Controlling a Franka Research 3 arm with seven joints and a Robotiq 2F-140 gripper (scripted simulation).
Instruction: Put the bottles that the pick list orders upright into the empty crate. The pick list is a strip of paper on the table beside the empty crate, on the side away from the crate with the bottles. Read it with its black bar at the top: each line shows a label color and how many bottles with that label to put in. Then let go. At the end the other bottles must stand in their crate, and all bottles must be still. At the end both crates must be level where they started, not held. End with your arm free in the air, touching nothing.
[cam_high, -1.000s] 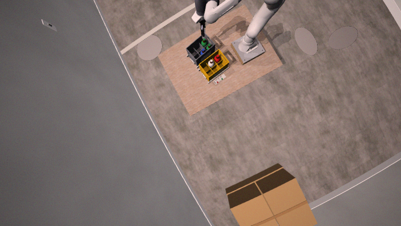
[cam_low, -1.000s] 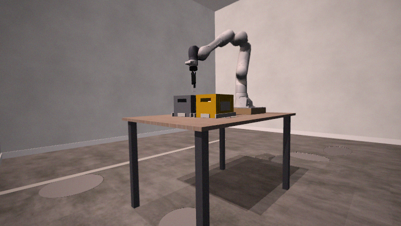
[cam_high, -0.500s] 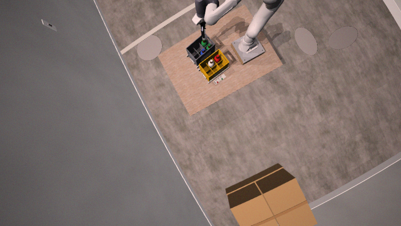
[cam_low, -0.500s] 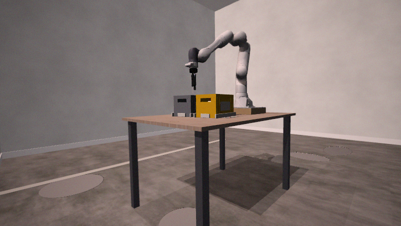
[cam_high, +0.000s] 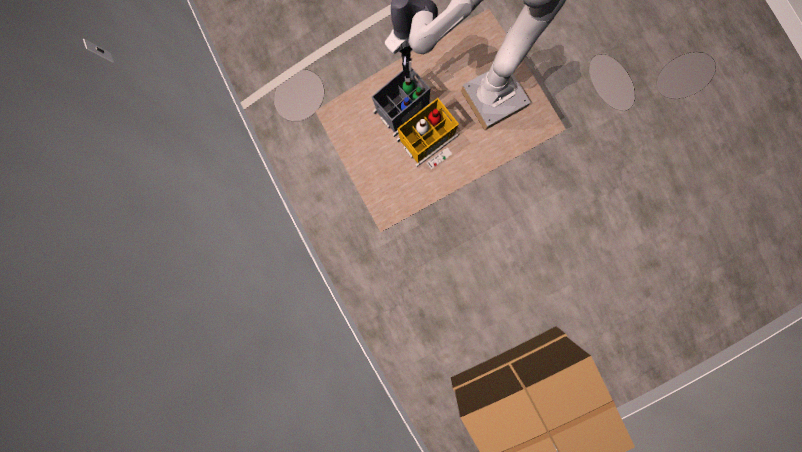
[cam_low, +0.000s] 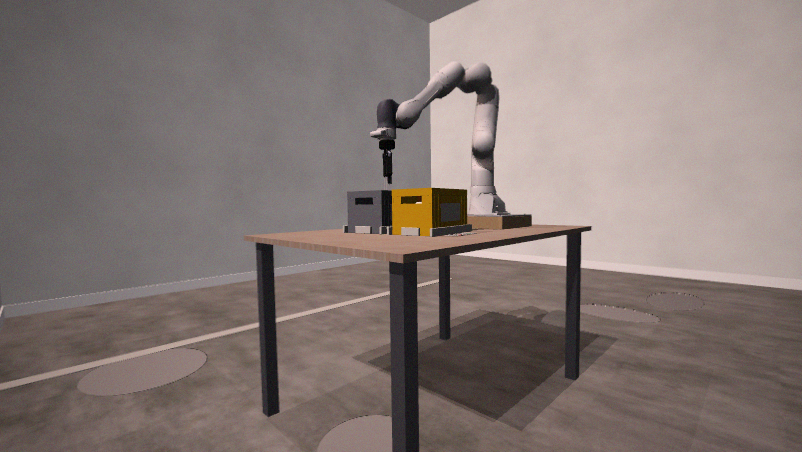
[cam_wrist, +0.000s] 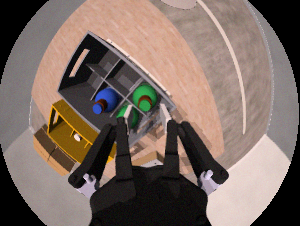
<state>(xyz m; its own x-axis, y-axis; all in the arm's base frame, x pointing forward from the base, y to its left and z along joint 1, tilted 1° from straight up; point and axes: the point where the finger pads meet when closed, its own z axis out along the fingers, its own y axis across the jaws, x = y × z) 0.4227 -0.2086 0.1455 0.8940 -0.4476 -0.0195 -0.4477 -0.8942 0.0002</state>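
Observation:
The grey crate (cam_high: 384, 116) (cam_low: 367, 216) (cam_wrist: 75, 94) holds two green bottles and a blue bottle (cam_high: 406, 103) (cam_wrist: 106, 99). One green bottle (cam_high: 408, 87) (cam_wrist: 145, 93) stands at the outer side; the other green bottle (cam_high: 417, 94) (cam_wrist: 134, 117) is partly behind a fingertip in the wrist view. My gripper (cam_high: 408, 77) (cam_low: 388, 183) (cam_wrist: 146, 110) is partly open and empty, pointing down above the green bottles' end. The yellow crate (cam_high: 436, 145) (cam_low: 412, 217) (cam_wrist: 62, 109) holds a white bottle (cam_high: 422, 128) (cam_wrist: 77, 136) and a red bottle (cam_high: 434, 117). The pick list (cam_high: 439, 158) shows red and green marks; its counts are too small to read.
The crates stand side by side on the wooden table (cam_high: 387, 190) (cam_low: 336, 242), with pale low strips along their bases. The robot base (cam_high: 477, 106) stands on the same table. A large cardboard box (cam_high: 561, 381) is on the floor, away from the table.

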